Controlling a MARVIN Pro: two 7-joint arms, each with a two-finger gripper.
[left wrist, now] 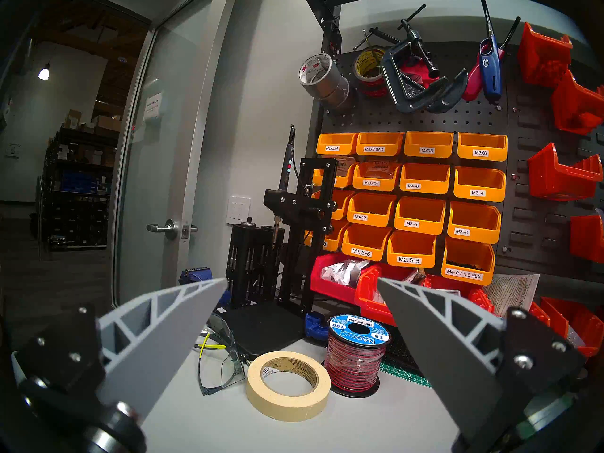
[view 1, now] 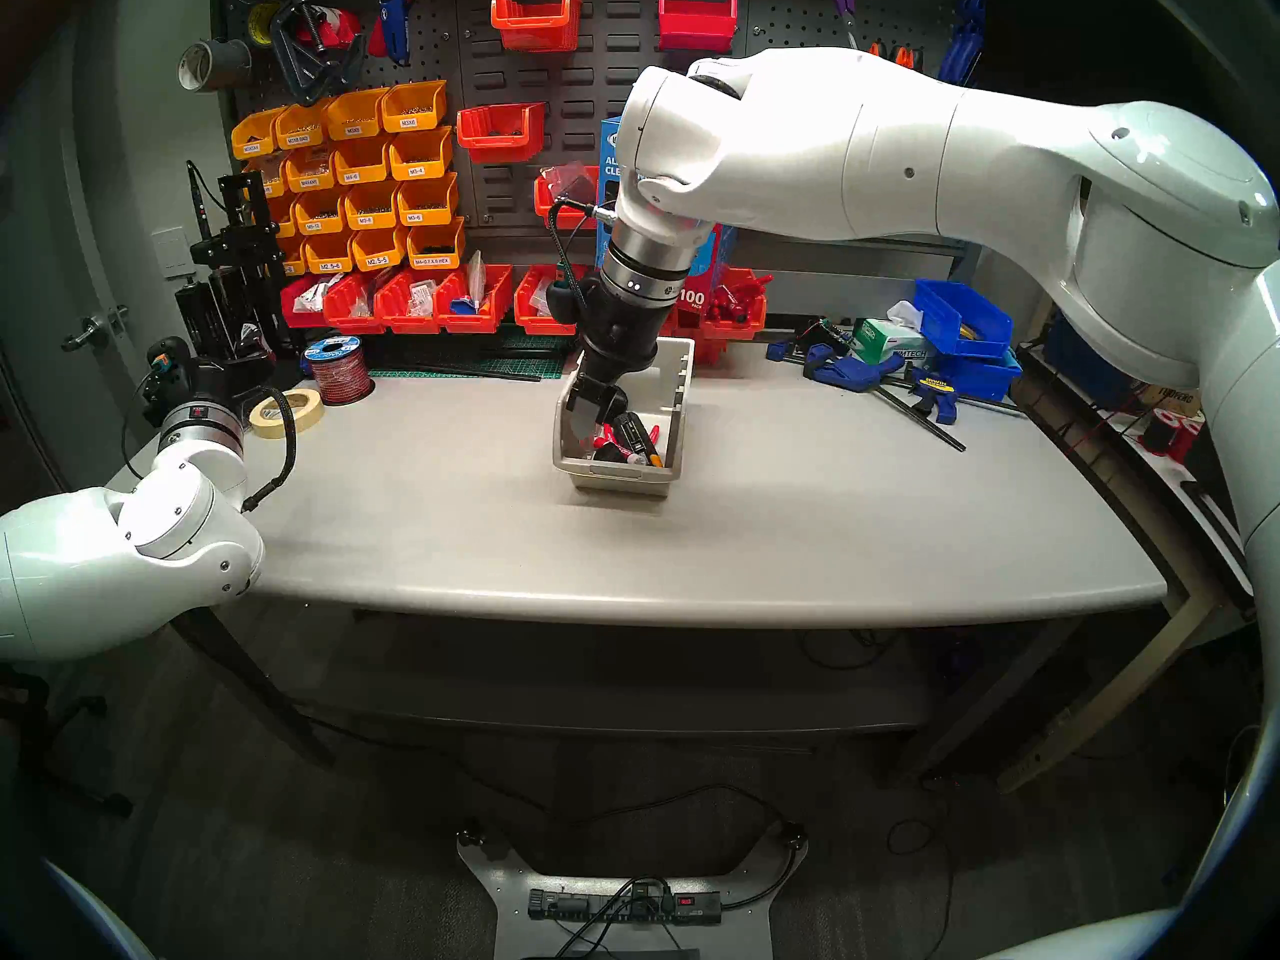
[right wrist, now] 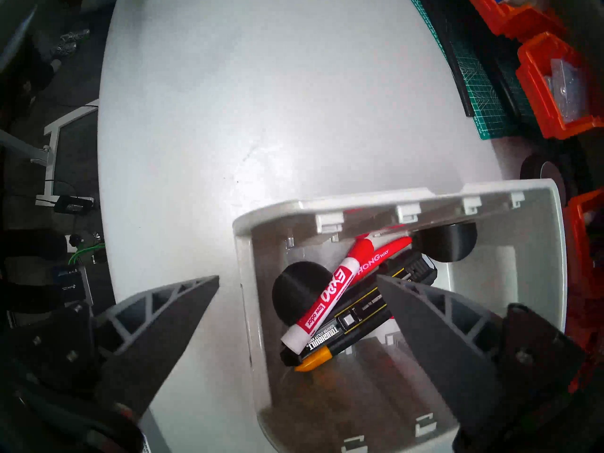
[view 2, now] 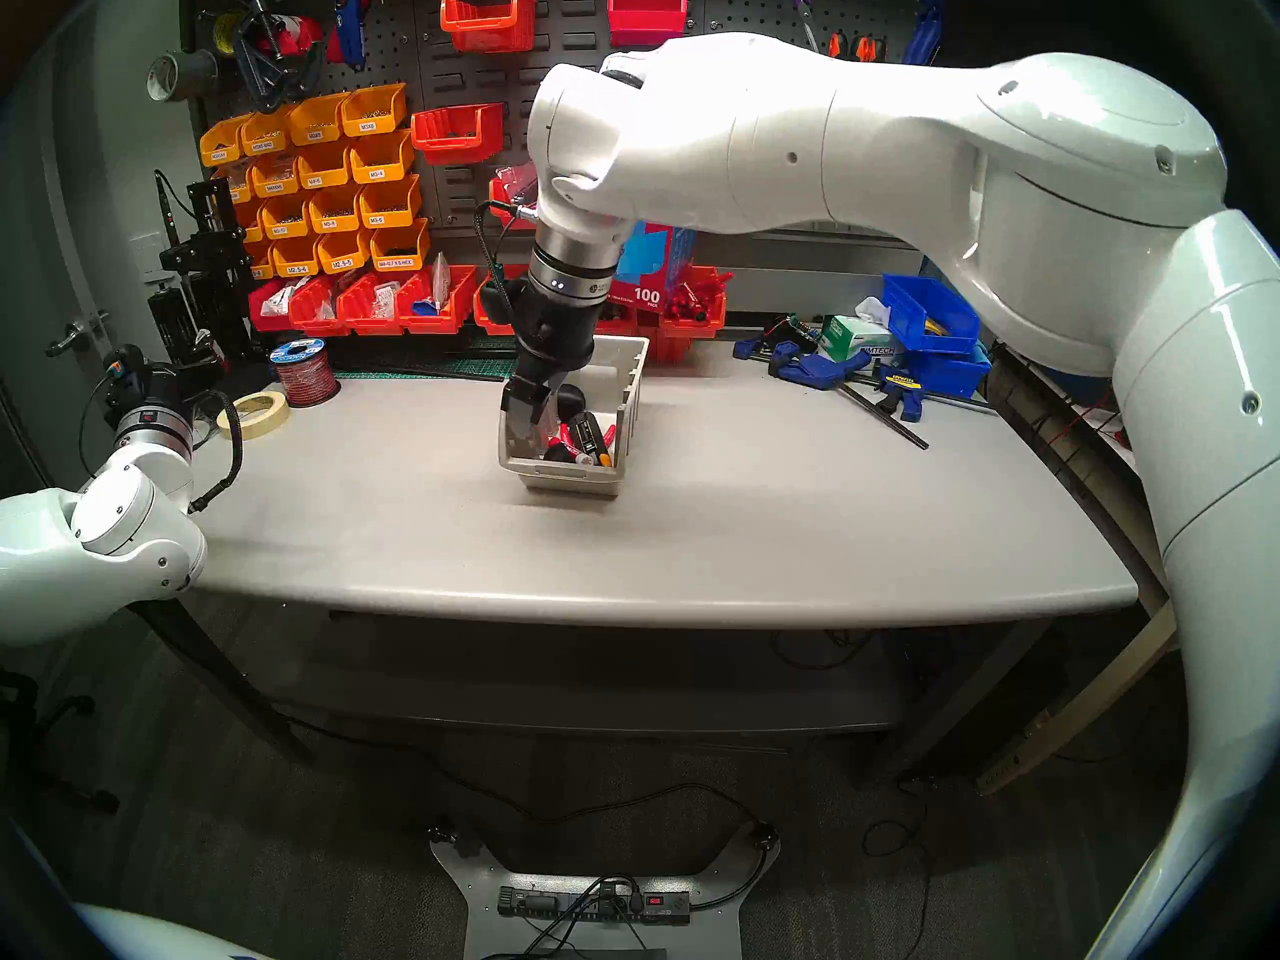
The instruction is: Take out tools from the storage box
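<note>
- Head views: grey table (view 1: 692,543) nearest, beige storage box (view 1: 627,418) at its middle, low front toward camera.
- Right gripper (view 1: 594,418) reaching down into box at its left wall, tools clustered just beside the fingers.
- Left gripper (view 1: 173,370) parked at far left edge of table, beside masking tape roll (view 1: 287,411) and red wire spool (view 1: 337,370).
- Blue bar clamps (view 1: 873,373) lying well apart on right side of table.
- Left wrist view: jaws spread wide, nothing between them; tape roll and spool beyond, safety glasses (left wrist: 219,357) beside.
- Right wrist view: jaws wide apart, holding nothing, straddling box wall; one finger outside over table, other inside.
- Inside box: Expo marker (right wrist: 322,300) lying across black cup (right wrist: 294,289) and long black tool with yellow marks (right wrist: 353,321); red-handled tool (right wrist: 382,251) beneath marker; second black cup (right wrist: 446,243) about midway along left wall.
</note>
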